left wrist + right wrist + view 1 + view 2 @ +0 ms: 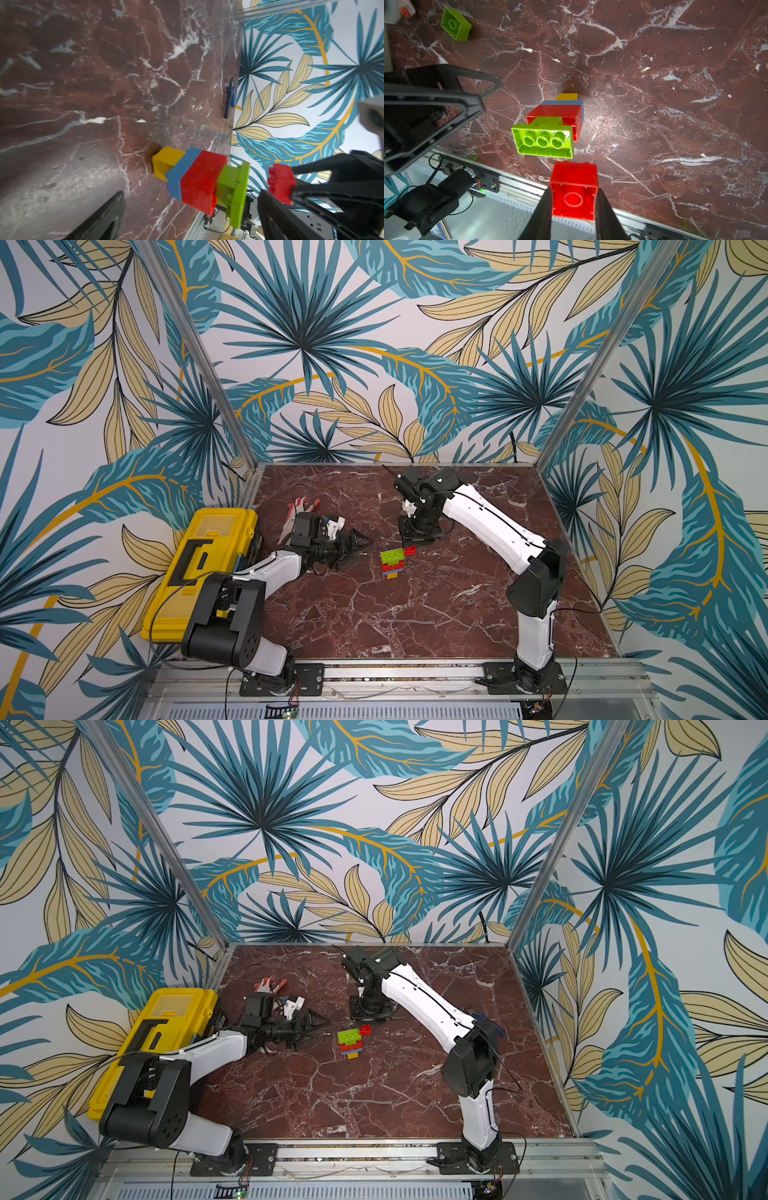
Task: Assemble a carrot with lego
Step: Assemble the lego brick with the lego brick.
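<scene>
Hazard: carrot stands on its narrow yellow tip, unsupported; an off-centre press would likely topple it.
Location: frame centre in both top views.
Jaws: right gripper clamped on small red brick, just upper right of the green top; left gripper apart, empty, left of the stack.

Yellow-blue-red-green carrot, red brick

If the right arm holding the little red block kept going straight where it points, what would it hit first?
Probably the wide green brick on the carrot: it lies just ahead of the red brick in the fingers of the right gripper, a small gap showing. Depth is unclear.
</scene>
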You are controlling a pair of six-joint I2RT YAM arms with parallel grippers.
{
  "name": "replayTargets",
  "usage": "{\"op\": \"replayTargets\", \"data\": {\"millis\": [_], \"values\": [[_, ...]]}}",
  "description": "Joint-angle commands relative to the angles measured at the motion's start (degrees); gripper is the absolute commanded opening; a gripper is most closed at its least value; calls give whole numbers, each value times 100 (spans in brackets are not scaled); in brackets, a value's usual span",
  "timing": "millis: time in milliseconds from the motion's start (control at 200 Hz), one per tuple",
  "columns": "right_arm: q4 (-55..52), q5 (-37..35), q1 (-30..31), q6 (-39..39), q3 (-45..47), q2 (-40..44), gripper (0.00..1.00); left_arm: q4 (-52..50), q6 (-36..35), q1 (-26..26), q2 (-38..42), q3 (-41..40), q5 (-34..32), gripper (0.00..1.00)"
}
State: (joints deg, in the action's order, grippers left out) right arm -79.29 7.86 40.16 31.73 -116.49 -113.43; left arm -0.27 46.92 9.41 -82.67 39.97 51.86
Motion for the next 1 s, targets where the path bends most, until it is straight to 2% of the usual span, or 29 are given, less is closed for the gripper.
{"op": "replayTargets", "data": {"millis": [0,160,405,531,991], "values": [[35,-145,13,10,16,-153,29,-8,313,8,429,-82,199,99],[110,-118,14,-26,-14,-246,29,-15,511,161,572,-62,455,98],[240,-26,20,-33,-21,-348,29,-17,529,711,286,-66,284,93],[247,14,22,-53,-66,-423,29,-34,529,767,170,-82,251,89],[196,87,20,-96,-116,-518,29,-67,443,931,-249,-42,66,87]]}}
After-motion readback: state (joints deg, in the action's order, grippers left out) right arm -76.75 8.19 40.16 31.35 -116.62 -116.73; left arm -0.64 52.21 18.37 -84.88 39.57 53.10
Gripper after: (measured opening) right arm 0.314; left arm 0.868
